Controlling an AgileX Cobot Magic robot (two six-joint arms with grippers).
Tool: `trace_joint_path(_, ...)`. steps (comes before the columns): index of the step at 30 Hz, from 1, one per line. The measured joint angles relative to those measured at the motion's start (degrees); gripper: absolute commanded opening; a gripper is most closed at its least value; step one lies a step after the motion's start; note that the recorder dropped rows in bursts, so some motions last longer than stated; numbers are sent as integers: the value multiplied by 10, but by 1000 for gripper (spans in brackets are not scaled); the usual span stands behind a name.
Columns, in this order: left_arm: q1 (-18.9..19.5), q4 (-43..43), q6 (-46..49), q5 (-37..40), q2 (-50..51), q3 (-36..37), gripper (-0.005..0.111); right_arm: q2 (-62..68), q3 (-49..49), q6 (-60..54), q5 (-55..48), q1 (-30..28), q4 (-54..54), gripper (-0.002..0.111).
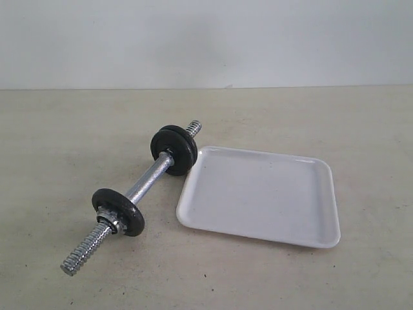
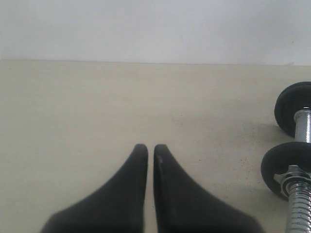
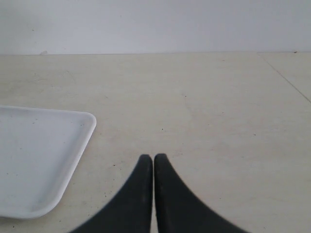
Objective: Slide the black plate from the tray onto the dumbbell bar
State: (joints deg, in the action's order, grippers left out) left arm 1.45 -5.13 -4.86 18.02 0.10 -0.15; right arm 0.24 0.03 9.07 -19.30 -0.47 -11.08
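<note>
Both end effectors are pressed together with nothing between the fingers: the left end effector (image 2: 150, 148) hovers over bare tabletop (image 1: 64, 129), with the dumbbell off to one side of it, and the right end effector (image 3: 153, 158) hangs over bare tabletop just beside a corner of the tray (image 3: 39, 155). Neither one shows up in the exterior view.

Biggest thing on the tabletop is the glossy white tray (image 1: 258, 194), sitting flat on the right side of the exterior view. Next to it, on the left, lies the chrome dumbbell bar (image 1: 147, 182), running diagonally from near-left to far-right, with coarse thread showing at both ends.

So where's the black plate (image 1: 173, 147)? It's threaded on the bar near the far end, standing on its edge, right by the tray's far left corner. Can't tell if it actually touches the rim. The left wrist view catches it too.

Toward the near end of the bar sits a second black disc (image 1: 122, 210), with a silver nut (image 1: 111, 223) snug against its outer face.
</note>
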Motion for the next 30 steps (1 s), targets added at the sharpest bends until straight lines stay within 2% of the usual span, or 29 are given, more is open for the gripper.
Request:
trace_joint_path(23, 0, 0, 0, 0, 0, 0, 4, 0, 0, 0, 0, 0, 0, 0)
trace_joint_path(30, 26, 0, 0, 0, 0, 0, 4, 0, 0, 0, 0, 0, 0, 0)
